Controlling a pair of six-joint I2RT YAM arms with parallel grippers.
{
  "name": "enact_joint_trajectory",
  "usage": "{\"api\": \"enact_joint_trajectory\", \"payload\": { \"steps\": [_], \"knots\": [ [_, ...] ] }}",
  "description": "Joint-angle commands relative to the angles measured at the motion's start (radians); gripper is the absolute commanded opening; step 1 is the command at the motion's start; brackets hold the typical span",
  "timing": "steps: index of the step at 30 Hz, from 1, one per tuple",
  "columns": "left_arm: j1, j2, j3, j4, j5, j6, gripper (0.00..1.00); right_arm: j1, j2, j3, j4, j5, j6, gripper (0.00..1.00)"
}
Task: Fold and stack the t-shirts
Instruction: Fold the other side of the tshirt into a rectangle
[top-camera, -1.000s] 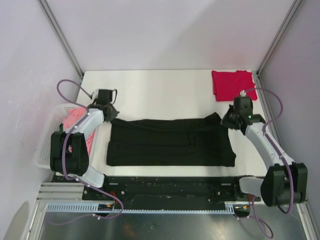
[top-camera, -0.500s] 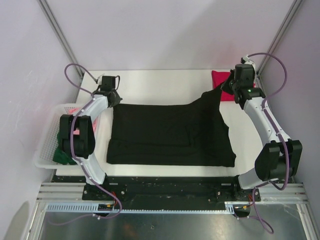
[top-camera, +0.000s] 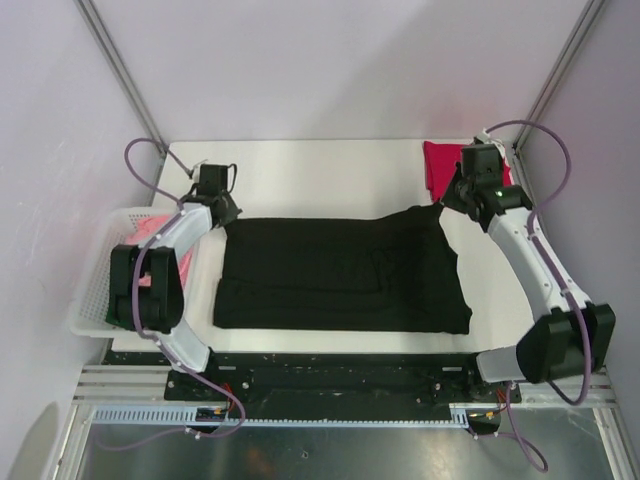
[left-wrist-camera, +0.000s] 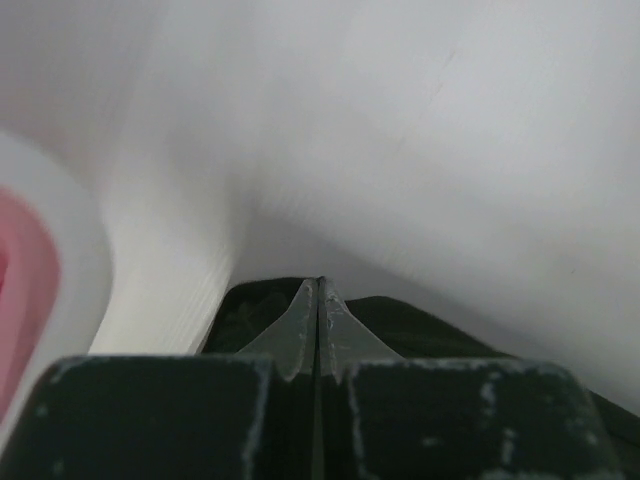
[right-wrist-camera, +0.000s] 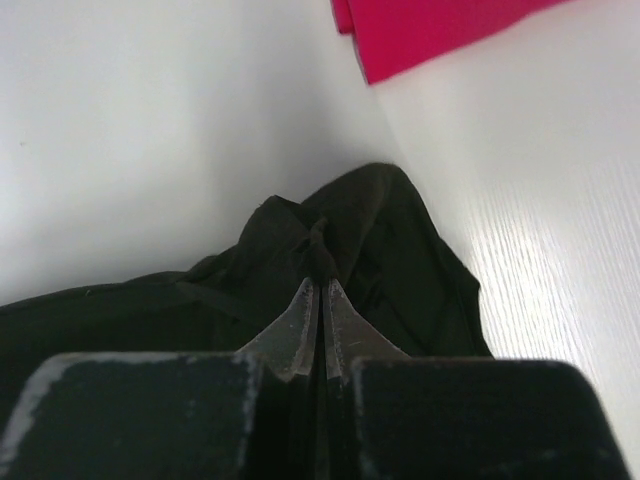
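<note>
The black shirt (top-camera: 340, 272) lay spread across the table (top-camera: 320, 170). Its far corners were pinched in the closed left gripper (top-camera: 218, 208) and the closed right gripper (top-camera: 448, 200), and the right corner was lifted and bunched. A red shirt (top-camera: 438, 166) lay folded at the table's far right.

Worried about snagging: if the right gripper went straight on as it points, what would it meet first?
The black shirt, bunched right at the right gripper's shut tips. Past that, probably bare table, though depth is unclear. The red shirt sits off to the side of that line.
</note>
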Motion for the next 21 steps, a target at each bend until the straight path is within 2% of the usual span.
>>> {"api": "enact_joint_trajectory", "payload": {
  "steps": [1, 4, 6, 9, 12, 15, 21],
  "knots": [
    [-0.004, -0.167, -0.138, 0.009, -0.002, -0.029, 0.00, 0.019, -0.159, -0.077, -0.100, 0.022, 0.044, 0.01],
    [-0.005, -0.257, -0.272, 0.010, -0.021, -0.074, 0.01, 0.036, -0.251, -0.196, -0.119, -0.022, 0.085, 0.02],
    [-0.004, -0.306, -0.349, 0.010, -0.039, -0.098, 0.06, 0.049, -0.322, -0.303, -0.120, -0.049, 0.113, 0.02],
    [-0.004, -0.350, -0.422, 0.009, -0.028, -0.123, 0.29, 0.054, -0.405, -0.455, -0.100, -0.092, 0.147, 0.03],
    [-0.004, -0.387, -0.453, 0.012, -0.008, -0.144, 0.43, 0.056, -0.432, -0.534, -0.085, -0.116, 0.160, 0.03],
    [-0.004, -0.427, -0.455, 0.010, -0.001, -0.151, 0.45, 0.057, -0.435, -0.552, -0.073, -0.127, 0.157, 0.03],
    [-0.004, -0.416, -0.452, 0.005, 0.001, -0.173, 0.37, 0.055, -0.424, -0.554, -0.043, -0.138, 0.154, 0.04]
  ]
}}
